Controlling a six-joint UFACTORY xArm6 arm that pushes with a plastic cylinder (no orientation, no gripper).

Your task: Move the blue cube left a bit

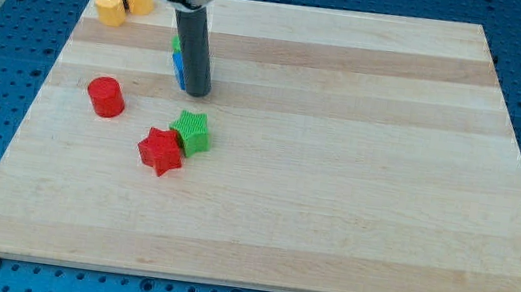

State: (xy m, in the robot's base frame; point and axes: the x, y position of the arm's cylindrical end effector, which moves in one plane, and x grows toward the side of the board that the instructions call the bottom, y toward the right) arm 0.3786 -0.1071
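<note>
Blue cube [179, 70], one, sits touching my tip [197, 93].

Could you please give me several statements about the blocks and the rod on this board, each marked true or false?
1. My tip sits right beside the blue cube, on its right in the view. True.
2. The red cylinder lies at the view's right edge. False: it lies toward the left.
3. The green star touches the red star. True.
4. The two yellow blocks lie at the board's bottom. False: they are at its top left corner.
</note>
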